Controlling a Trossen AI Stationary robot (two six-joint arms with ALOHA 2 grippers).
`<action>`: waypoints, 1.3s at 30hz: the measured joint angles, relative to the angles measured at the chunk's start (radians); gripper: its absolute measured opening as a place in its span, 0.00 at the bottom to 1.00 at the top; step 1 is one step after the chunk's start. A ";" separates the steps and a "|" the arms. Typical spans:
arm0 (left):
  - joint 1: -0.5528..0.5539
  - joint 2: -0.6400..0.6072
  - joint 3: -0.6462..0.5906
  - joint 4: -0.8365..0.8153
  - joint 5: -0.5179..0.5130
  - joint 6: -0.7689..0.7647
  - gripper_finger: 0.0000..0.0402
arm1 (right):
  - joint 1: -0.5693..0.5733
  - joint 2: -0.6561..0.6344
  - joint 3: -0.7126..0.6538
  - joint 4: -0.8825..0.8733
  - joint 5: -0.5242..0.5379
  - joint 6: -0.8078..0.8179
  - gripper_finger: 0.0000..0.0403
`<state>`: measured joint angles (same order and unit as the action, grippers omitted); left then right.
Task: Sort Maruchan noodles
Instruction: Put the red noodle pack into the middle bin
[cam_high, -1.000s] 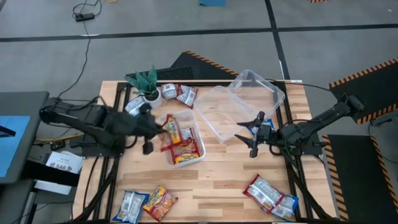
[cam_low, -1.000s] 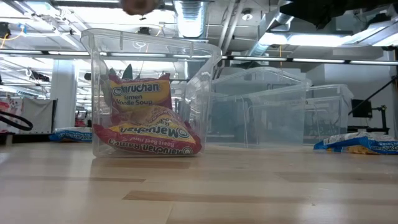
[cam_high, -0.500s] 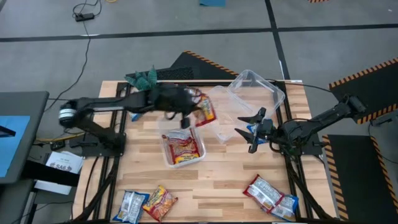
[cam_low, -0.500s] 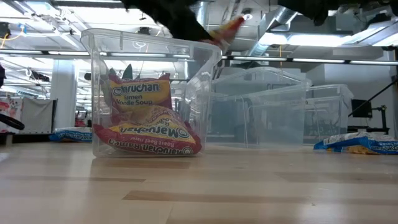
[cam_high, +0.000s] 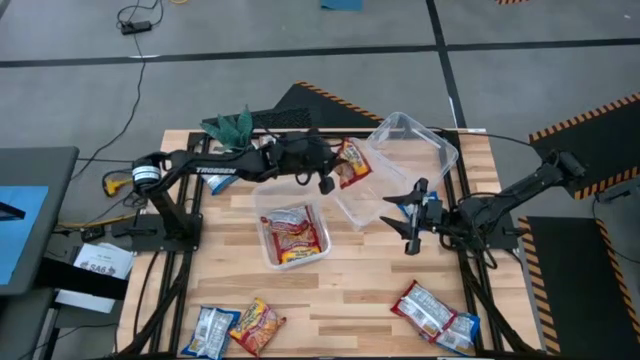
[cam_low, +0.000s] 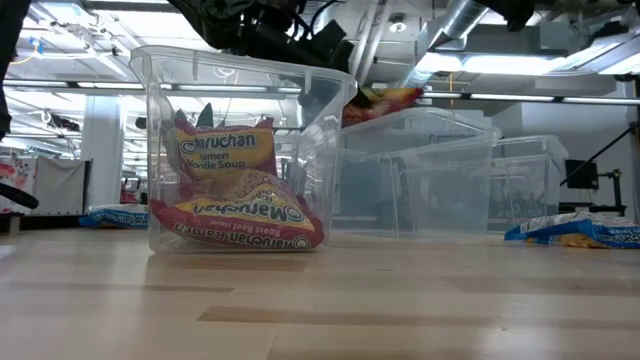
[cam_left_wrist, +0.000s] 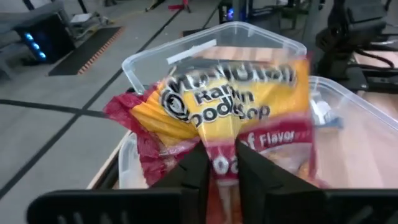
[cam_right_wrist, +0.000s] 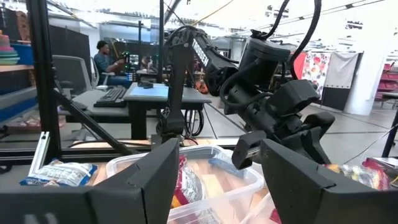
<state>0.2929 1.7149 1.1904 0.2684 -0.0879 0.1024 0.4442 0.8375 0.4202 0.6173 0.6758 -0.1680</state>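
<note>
My left gripper (cam_high: 327, 174) is shut on a red-and-yellow Maruchan noodle packet (cam_left_wrist: 230, 106), which hangs over the rim of a large clear tub (cam_high: 372, 190) right of the table's middle. A smaller clear tub (cam_high: 292, 236) at the centre holds red-and-yellow packets propped up at a slant. More packets lie on the table near the front edge: two at the left (cam_high: 235, 328) and two at the right (cam_high: 436, 316). My right gripper (cam_high: 408, 216) stands open at the table's right, beside the large tub, with nothing between its fingers. My left gripper pinches the packet's red end (cam_left_wrist: 222, 163) between its two fingers. The fingers come nearly level from the table's left. The rest of the packet sticks out past the fingertips, printed face up, lifted clear above the large tub (cam_low: 385, 97).
A second clear tub (cam_high: 412, 140) leans at the back right, against the large one. A small potted green plant (cam_high: 232, 128) stands at the back left, close to my left arm. Black frame rails run along the table's left and right sides.
My left gripper has swung from the table's left, past the small centre tub, toward the right and far edge. It has carried the packet with it and sunk a little. The packet now hangs over the large clear tub. The packets in the small tub have stayed put.
</note>
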 joint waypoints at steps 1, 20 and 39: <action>0.002 0.000 0.000 0.000 0.000 -0.008 0.13 | -0.001 0.000 0.000 0.001 0.000 0.000 0.62; -0.012 -0.244 0.041 -0.347 0.041 -0.109 0.59 | -0.002 0.000 0.000 -0.040 0.001 0.002 0.62; -0.402 -0.944 -0.870 0.451 -0.016 -0.130 0.59 | -0.002 0.000 0.000 -0.073 0.001 0.098 0.62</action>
<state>-0.1093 0.7713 0.3204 0.7194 -0.1041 -0.0274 0.4427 0.8379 0.4202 0.5447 0.6769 -0.0705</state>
